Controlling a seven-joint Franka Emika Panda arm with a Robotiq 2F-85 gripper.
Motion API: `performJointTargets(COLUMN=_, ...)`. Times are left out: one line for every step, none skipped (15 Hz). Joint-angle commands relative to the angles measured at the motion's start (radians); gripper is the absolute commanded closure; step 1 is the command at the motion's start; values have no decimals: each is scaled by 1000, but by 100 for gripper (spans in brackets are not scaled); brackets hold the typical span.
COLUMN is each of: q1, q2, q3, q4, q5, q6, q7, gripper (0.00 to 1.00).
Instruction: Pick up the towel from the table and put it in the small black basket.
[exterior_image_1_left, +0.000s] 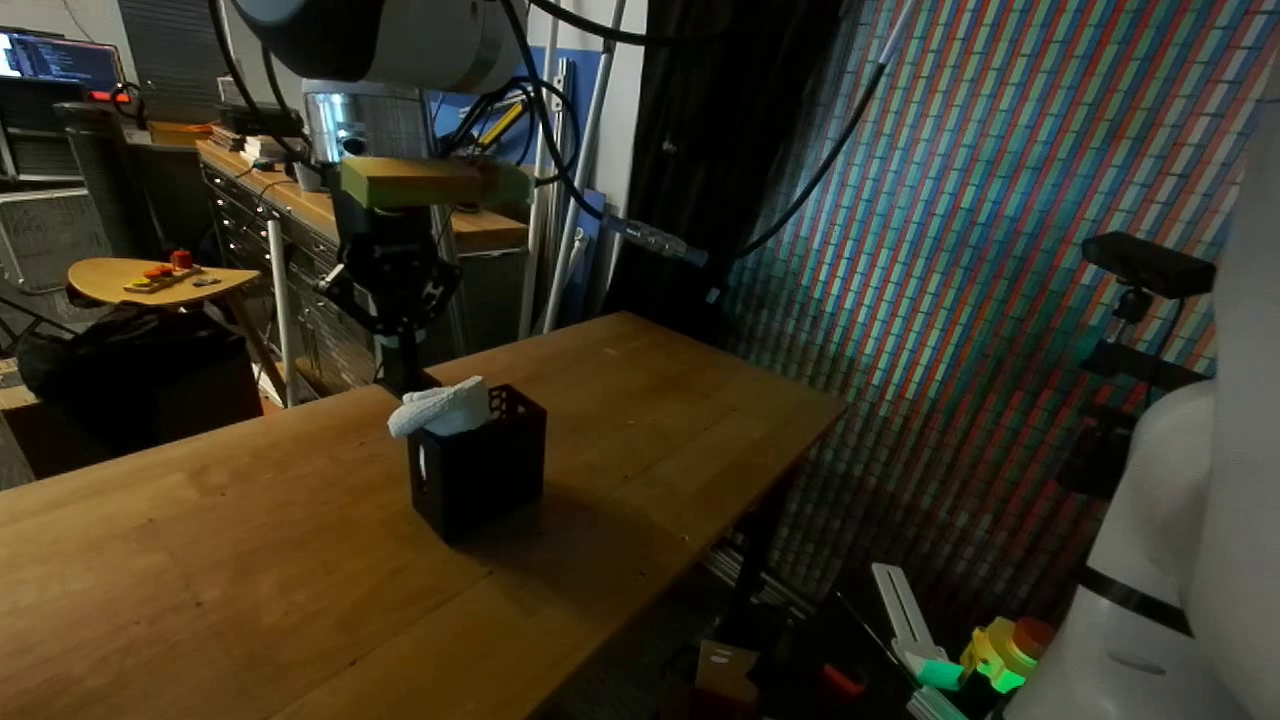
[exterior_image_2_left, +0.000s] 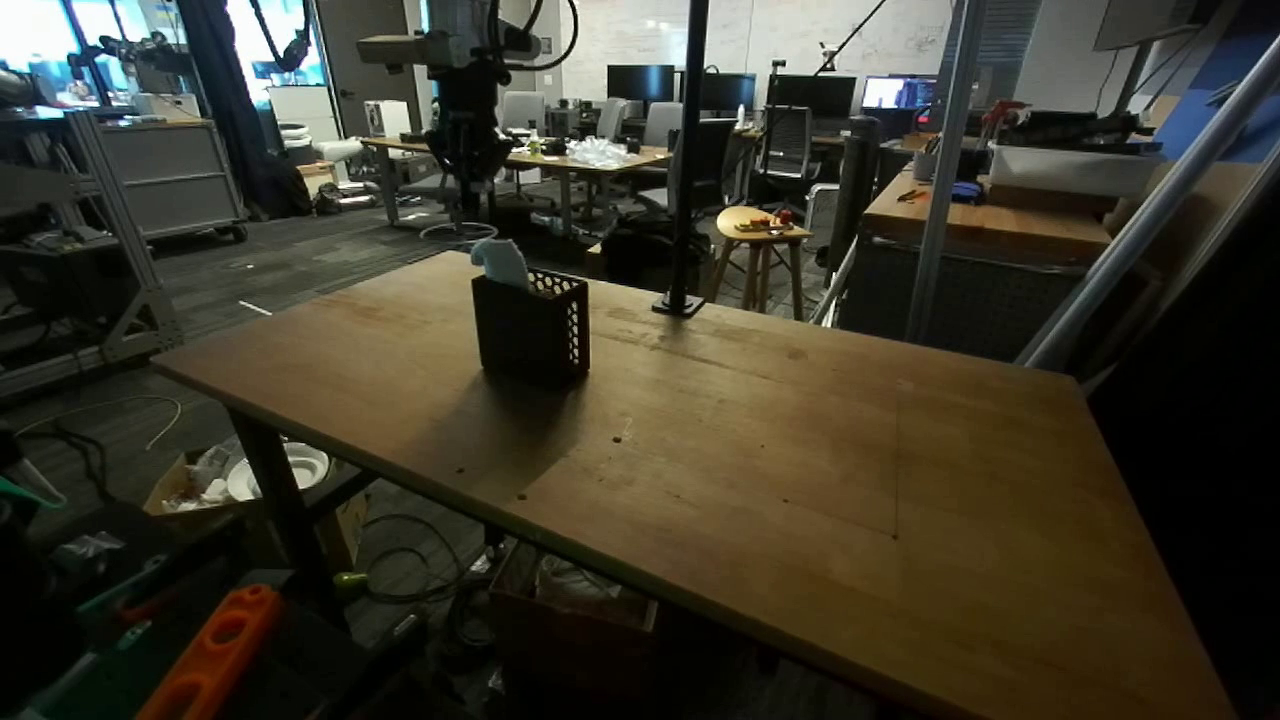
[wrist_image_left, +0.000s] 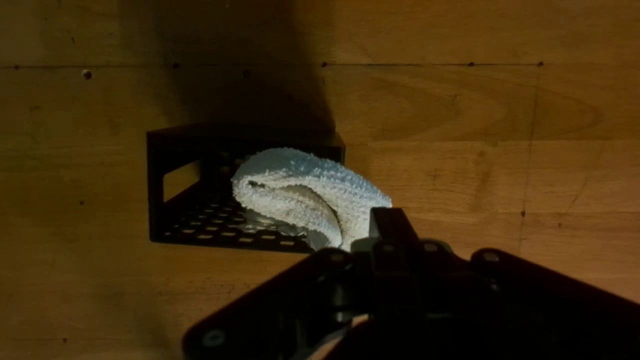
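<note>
At the left in the wrist view, a black, box-shaped basket (wrist_image_left: 156, 195) with partly perforated walls stands on the brown wooden desk (wrist_image_left: 450, 165). In its right half sits a white, fluffy towel (wrist_image_left: 330, 182), bunched above the rim, its right end spilling past the edge. It is thick and nubbly, bluish along the far side, doubled over in a soft curve around a shadowed hollow. Farther right and near, the black gripper (wrist_image_left: 387, 214) has its fingers pressed together; in both exterior views it hangs above the towel, apart from it.
</note>
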Motion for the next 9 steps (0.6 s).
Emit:
performJointTargets(q1=-7, q2=-10, q3=1, q4=-35, q5=23, q6=33, q7=5, gripper=100)
performJointTargets(q1=-9, q2=-8, q3=0, q4=-41, q5=23, q6=34, q7=1, gripper=100)
performJointTargets(q1=-11, q2=-8, q3=-1, q4=-46, q5=22, q6=37, q7=-1, gripper=100)
performJointTargets(q1=-13, q2=-5, q3=-2, q4=-49, q5=23, q6=40, q7=-2, gripper=100)
performJointTargets(q1=-15, q2=-5, q3=-2, q4=-54, q5=23, q6=45, q7=-4, gripper=100)
performJointTargets(q1=-17, q2=-2, q3=-3, q4=-54, q5=21, q6=47, q7=-7, gripper=100)
performJointTargets(q1=-19, q2=1, q3=-4, q4=-56, q5=18, q6=50, q7=-9, gripper=100)
performJointTargets(q1=-21, q2=1, q3=-4, q4=-58, q5=20, q6=52, q7=-11, gripper=100)
performJointTargets(q1=-23, q2=3, q3=-6, q4=-60, q5=20, q6=53, q7=-12, gripper=100)
